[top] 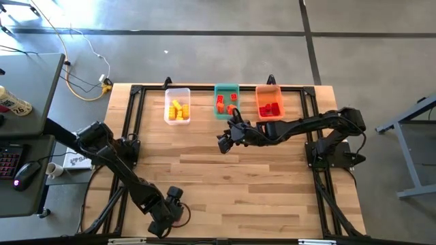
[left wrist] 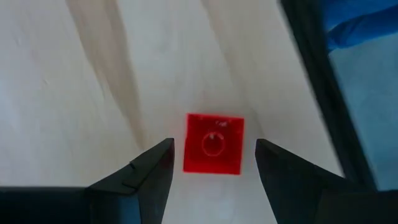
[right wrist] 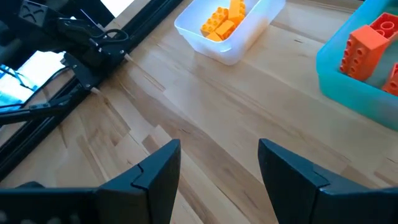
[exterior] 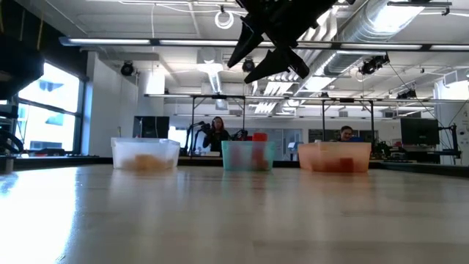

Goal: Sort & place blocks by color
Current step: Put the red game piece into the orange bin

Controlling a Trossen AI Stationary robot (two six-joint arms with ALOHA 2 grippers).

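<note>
A small red one-stud block (left wrist: 213,143) lies flat on the wood between the fingers of my open left gripper (left wrist: 214,147), with a gap on each side. That gripper (top: 176,196) is low at the table's near edge and hides the block in the high view. My right gripper (top: 223,142) hangs open and empty above the table, just in front of the teal bin (top: 227,101); it shows in its wrist view (right wrist: 219,148) and in the low view (exterior: 245,67). Yellow blocks (top: 178,110) lie in the clear bin (top: 177,94), orange ones (right wrist: 365,41) in the teal bin, and red ones (top: 270,109) in the orange bin (top: 268,90).
The three bins stand in a row along the table's far edge (exterior: 145,155) (exterior: 248,156) (exterior: 334,157). A black frame rail (left wrist: 317,74) runs close beside the red block. Bare wood lies across the middle of the table (top: 231,177). People are seen in the room beyond the table.
</note>
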